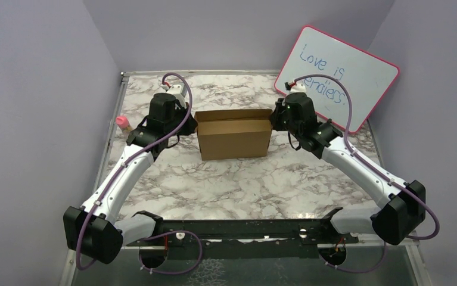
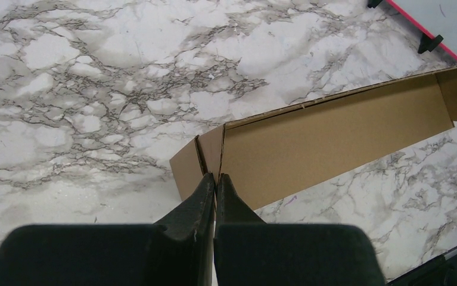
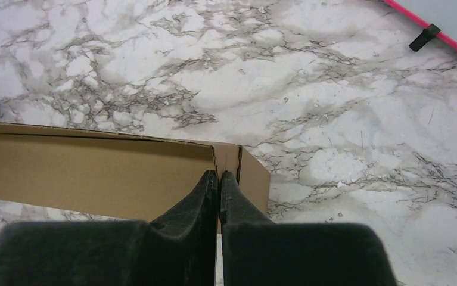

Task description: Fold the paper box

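Two grippers hold the paper box (image 1: 233, 140) by its short ends, one at each side. The box stands in the middle of the bench (image 1: 232, 185), somewhat closer to the far edge, and its long axis runs parallel to the near edge, left to right. The left gripper (image 2: 215, 177) has its jaws closed on a thin cardboard flap at the left end of the box. The right gripper (image 3: 218, 174) is closed in the same way on the flap at the right end. So the body of the box lies inward from each pair of jaws, betw. the two arms, and neither arm is clearly nearer. I judge that the next fold turns on this: each flap must swing about its crease w/o dragging the box along its length.

Top cam shows the whole box w/ open top and near wall upright, also the whiteboard (image 1: 339, 74) leaning at the far right corner; the pinch itself is hidden there by the wrists. Wrist cams show the pinch and the creases close up, but not the overall shape of the box
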Action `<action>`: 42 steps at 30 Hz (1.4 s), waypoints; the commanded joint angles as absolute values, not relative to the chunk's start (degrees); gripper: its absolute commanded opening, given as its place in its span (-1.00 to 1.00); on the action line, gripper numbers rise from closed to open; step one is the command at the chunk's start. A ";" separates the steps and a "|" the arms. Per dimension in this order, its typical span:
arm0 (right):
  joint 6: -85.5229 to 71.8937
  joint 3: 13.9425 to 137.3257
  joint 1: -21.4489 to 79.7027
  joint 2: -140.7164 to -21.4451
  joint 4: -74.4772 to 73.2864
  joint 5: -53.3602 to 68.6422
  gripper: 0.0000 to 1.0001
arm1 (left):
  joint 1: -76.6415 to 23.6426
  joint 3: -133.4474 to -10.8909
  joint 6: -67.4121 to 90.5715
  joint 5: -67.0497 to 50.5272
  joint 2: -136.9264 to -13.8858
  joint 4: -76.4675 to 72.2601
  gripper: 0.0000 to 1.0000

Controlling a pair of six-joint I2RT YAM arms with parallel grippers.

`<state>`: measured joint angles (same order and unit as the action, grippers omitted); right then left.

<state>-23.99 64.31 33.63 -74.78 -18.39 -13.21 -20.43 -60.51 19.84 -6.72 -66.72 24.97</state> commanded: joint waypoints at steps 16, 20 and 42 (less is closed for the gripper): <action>-24.78 58.63 36.39 -72.82 -16.27 -13.92 -0.85 | -26.80 -59.75 21.22 1.41 -67.15 27.18 -1.00; -24.87 58.36 36.63 -73.09 -15.82 -13.70 -0.85 | -28.02 -60.18 21.01 2.70 -67.86 27.43 -1.00; -24.78 58.01 36.93 -73.25 -15.21 -14.06 -0.85 | -30.76 -63.61 19.84 8.37 -69.28 30.62 -1.00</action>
<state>-23.94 59.64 35.64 -72.27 -13.30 -16.91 -29.76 -62.59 19.03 11.40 -68.45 28.18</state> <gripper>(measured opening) 0.078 0.006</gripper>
